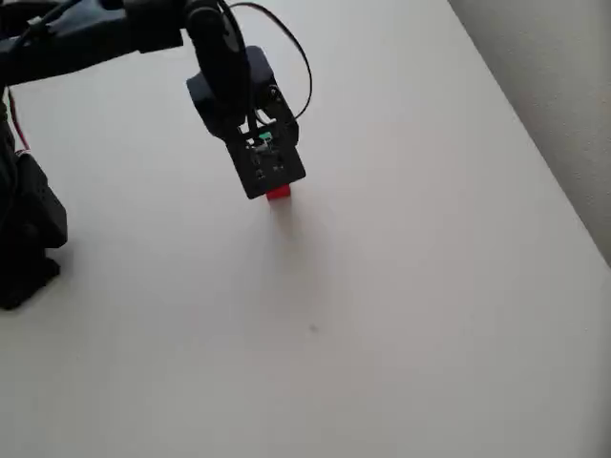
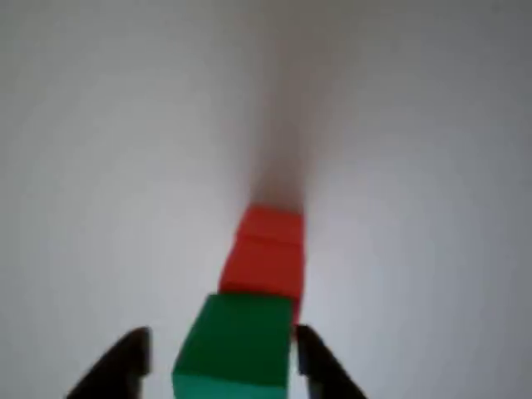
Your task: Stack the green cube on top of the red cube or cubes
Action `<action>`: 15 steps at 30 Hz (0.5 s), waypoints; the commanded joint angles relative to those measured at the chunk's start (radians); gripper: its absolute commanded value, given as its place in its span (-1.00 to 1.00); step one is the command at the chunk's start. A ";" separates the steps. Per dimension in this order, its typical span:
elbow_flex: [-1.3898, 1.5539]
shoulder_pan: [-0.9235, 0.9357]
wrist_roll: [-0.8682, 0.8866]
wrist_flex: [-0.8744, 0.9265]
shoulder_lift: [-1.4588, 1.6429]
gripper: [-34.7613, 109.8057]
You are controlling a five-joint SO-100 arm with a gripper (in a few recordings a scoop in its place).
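In the wrist view the green cube [image 2: 237, 345] sits between my gripper's [image 2: 223, 359] two dark fingers, right at the near end of the red cube or cubes [image 2: 266, 253]. A faint line crosses the red block, so one or two cannot be told. The right finger [image 2: 320, 362] touches the green cube. A thin strip of table shows between the left finger [image 2: 125, 362] and the cube, so whether they grip it cannot be told. From overhead the black gripper [image 1: 267, 162] hangs over the red block [image 1: 278, 193], hiding most of it.
The white table [image 1: 401, 315] is bare around the block. Its right edge [image 1: 535, 143] runs diagonally along a pale wall. The arm's black base [image 1: 29, 239] stands at the left edge.
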 commanded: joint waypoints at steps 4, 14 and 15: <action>-0.066 0.012 -0.025 0.029 0.064 -0.13; -0.066 -0.005 -0.025 0.100 0.287 -0.14; -0.066 -0.008 -0.025 0.110 0.313 -0.14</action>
